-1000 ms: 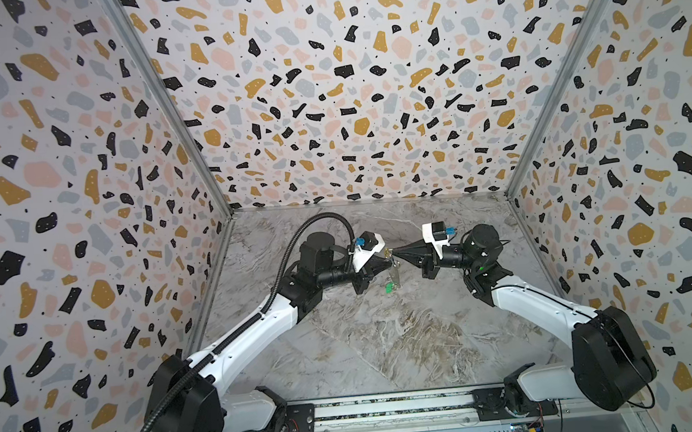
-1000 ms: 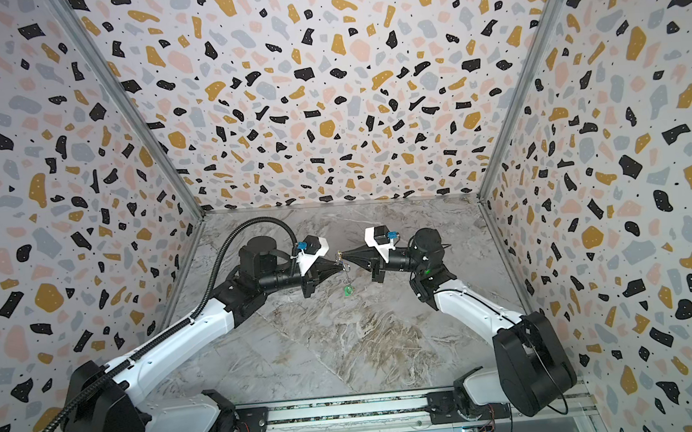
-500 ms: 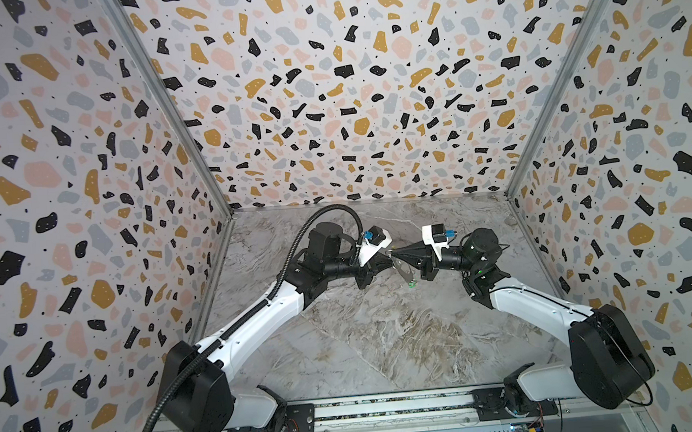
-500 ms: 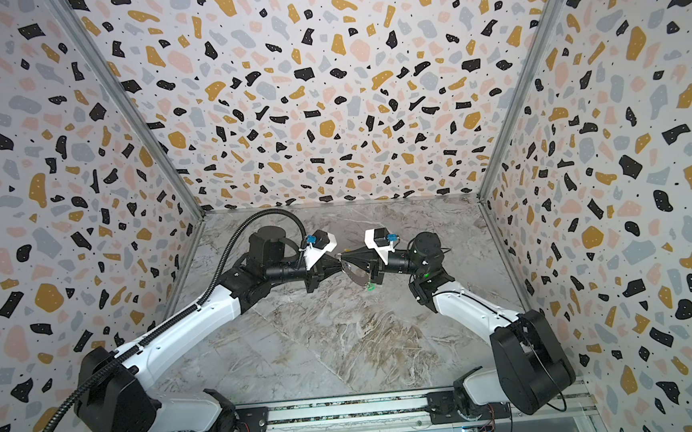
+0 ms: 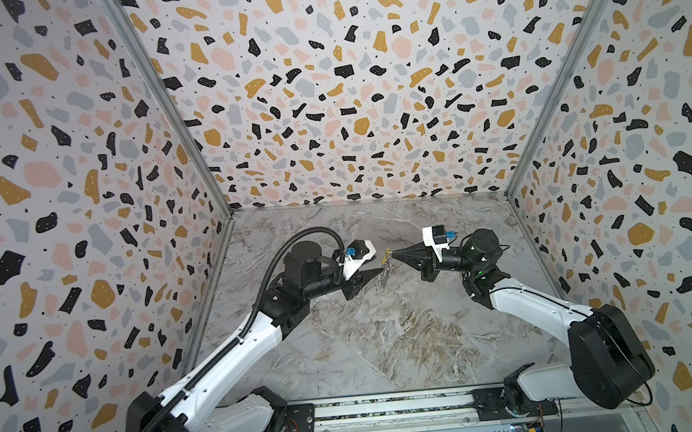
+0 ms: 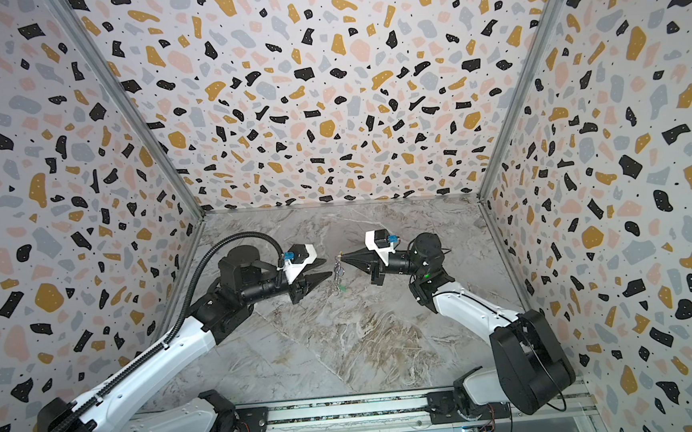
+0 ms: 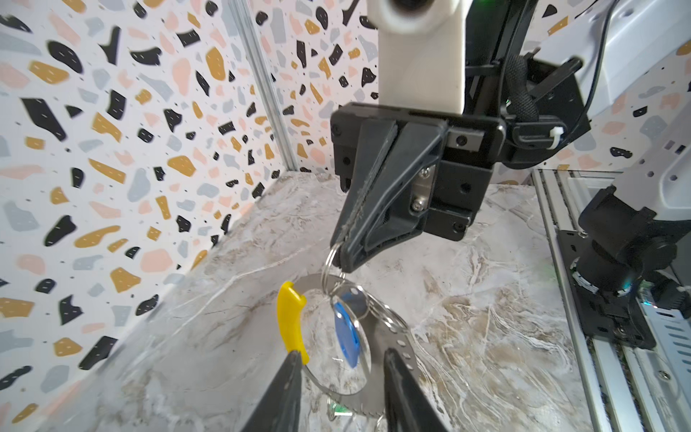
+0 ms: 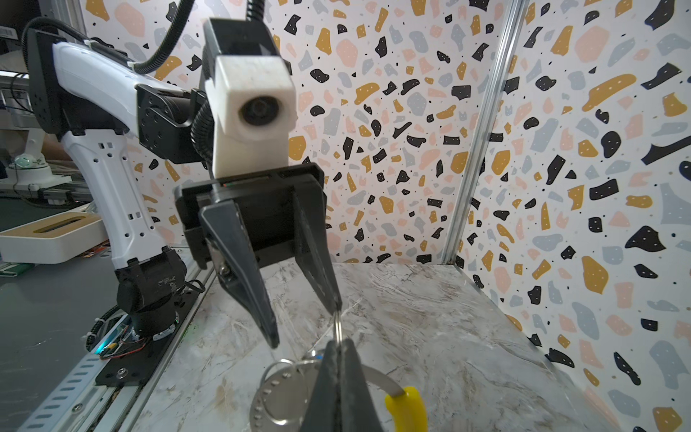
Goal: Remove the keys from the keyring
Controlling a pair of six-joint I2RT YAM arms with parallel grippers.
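Both top views, position: the keyring (image 5: 385,273) hangs in the air above the marble-patterned table (image 5: 386,339), between the two pincer tips.
Both top views, left pincer (image 6: 326,269): two black tapered jaws stand apart, just beside the ring.
Both top views, right pincer (image 5: 393,254): jaws closed to a single point at the ring's upper end, beside the yellow sleeve (image 5: 387,251).
Both top views, limits: the keys are too small to make out. The green tag (image 6: 341,289) is only a speck at the ring's low end.
Left wrist view, keyring: flat polished metal band (image 7: 402,344) with a row of round holes and a toothed lowest arc. The moulded sleeve (image 7: 291,321) covers one short arc.
Left wrist view, left pincer (image 7: 342,353): jaws apart, straddling the band and clamping nothing. One of its fingers (image 7: 289,389) meets the sleeve's end, but contact cannot be confirmed.
Left wrist view, right pincer (image 7: 342,260): closed on a small wire ring (image 7: 329,262) linked to the band.
Left wrist view, tags: the glossy oval blue tag (image 7: 346,340) hangs within the band. The green tag (image 7: 342,412) is mostly cut off, and the key blades are not discernible.
Right wrist view, right pincer (image 8: 338,346): the pressed-together jaws hide the band's middle. The wire ring (image 8: 338,329) appears edge-on as a thin line.
Right wrist view, left pincer (image 8: 306,324): seen from the front, jaws spread.
Right wrist view, sleeve (image 8: 405,407): cut off by the frame edge.
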